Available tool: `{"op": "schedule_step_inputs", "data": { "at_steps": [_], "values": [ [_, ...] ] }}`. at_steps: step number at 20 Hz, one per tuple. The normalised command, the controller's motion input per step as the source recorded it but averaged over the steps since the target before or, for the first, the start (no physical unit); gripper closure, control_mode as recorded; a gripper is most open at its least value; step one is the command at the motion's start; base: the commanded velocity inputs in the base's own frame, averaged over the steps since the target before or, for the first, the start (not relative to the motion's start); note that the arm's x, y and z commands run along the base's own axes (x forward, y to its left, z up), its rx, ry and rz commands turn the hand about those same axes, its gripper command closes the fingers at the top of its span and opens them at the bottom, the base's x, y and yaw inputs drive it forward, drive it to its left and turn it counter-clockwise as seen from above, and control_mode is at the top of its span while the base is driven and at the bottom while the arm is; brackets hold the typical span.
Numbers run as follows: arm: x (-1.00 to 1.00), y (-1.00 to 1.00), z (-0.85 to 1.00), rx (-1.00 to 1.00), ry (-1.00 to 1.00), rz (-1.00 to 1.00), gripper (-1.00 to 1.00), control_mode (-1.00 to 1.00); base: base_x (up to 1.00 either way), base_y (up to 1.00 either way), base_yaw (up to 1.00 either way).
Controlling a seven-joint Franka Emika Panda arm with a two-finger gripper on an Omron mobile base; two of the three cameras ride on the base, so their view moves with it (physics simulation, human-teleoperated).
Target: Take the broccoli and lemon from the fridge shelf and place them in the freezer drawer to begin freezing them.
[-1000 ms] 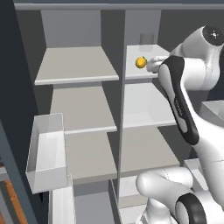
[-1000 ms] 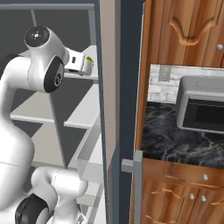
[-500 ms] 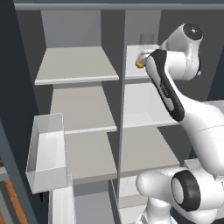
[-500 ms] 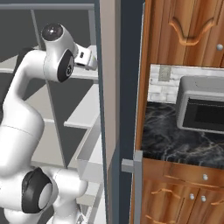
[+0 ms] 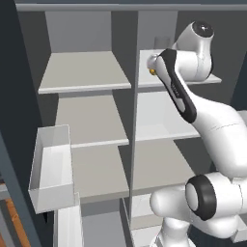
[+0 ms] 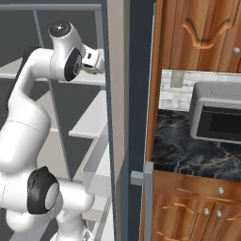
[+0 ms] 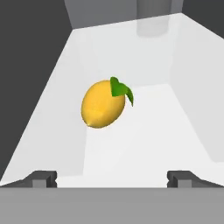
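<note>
The lemon (image 7: 104, 104) is sitting centre-left in the hand view on the white fridge shelf (image 7: 148, 131), looking firm, light and liable to roll, so across its plump middle is probably the spot to grab. The gripper (image 7: 112, 177) is hovering just short, jaws spread wide and empty. In the left base view the arm is now reaching deeper, covering most of the fruit, which was showing clearly a second ago.

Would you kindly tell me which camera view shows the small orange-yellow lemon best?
The hand view: the small round orange-yellow lemon with a green leaf lies whole and unobstructed on the pale shelf, ahead of the open pincer. The left base view shows just a sliver of it beside the arm.
</note>
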Motion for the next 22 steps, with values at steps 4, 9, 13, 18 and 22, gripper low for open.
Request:
{"op": "schedule_step_inputs", "data": {
  "at_steps": [4,9,13,18,22],
  "values": [
    [0.39,0.04,-0.04,0.00,0.08,0.00,-1.00,-1.00,0.00,0.00,0.00],
    [0.32,0.04,-0.02,0.00,0.06,0.00,-1.00,-1.00,0.00,0.00,0.00],
    [0.34,0.06,-0.13,0.00,0.05,0.00,-1.00,-1.00,0.00,0.00,0.00],
    [0.36,0.04,-0.24,0.00,0.02,0.00,-1.00,-1.00,0.00,0.00,0.00],
    [0.39,0.00,-0.17,0.00,0.00,0.00,-1.00,-1.00,0.00,0.00,0.00]
  ]
}}
